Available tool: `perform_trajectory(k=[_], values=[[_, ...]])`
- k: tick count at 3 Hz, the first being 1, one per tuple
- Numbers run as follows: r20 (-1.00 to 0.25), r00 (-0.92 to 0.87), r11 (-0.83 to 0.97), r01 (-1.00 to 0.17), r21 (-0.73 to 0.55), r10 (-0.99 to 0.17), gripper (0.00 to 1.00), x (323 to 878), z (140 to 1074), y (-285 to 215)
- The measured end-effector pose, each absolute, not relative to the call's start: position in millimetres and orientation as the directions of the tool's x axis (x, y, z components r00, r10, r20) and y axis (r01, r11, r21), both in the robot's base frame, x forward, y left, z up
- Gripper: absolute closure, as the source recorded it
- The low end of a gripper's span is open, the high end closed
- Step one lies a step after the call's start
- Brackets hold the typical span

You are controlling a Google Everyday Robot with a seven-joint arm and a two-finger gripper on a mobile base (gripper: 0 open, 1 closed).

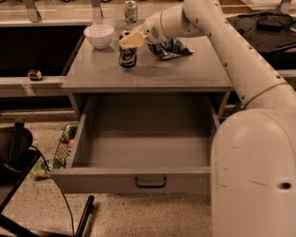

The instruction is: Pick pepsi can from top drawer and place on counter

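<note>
The pepsi can (127,54), dark blue with white and red marks, stands upright at the back left of the counter (185,74). My gripper (132,40) reaches in from the right and is opening at the can's top, its pale fingers (134,40) covering the rim. I cannot tell whether the can's base touches the counter or hangs just above it. The top drawer (138,178) is pulled fully open below the counter, and nothing shows inside it. Its dark bar handle (150,182) is at the front centre.
A white bowl (99,34) sits just left of the can. A taller green-and-white can (131,11) stands behind it. A blue snack bag (170,48) lies under my arm. My arm's large white body (254,176) fills the right foreground. A dark chair (14,148) stands at the left.
</note>
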State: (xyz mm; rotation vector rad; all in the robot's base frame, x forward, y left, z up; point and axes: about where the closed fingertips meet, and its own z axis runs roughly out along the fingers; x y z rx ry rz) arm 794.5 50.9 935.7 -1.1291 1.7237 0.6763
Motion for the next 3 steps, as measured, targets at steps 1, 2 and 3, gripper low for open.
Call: perform_trajectory(k=[1, 2, 3], values=[[-0.9, -0.176, 0.428, -0.904, -0.013, -0.399, 0.58, 806.3, 923.9, 52.5], [-0.889, -0.193, 0.428, -0.904, -0.004, -0.416, 0.35, 812.2, 917.7, 54.4], [-0.88, -0.201, 0.426, -0.905, -0.001, -0.429, 0.12, 815.8, 914.1, 56.0]])
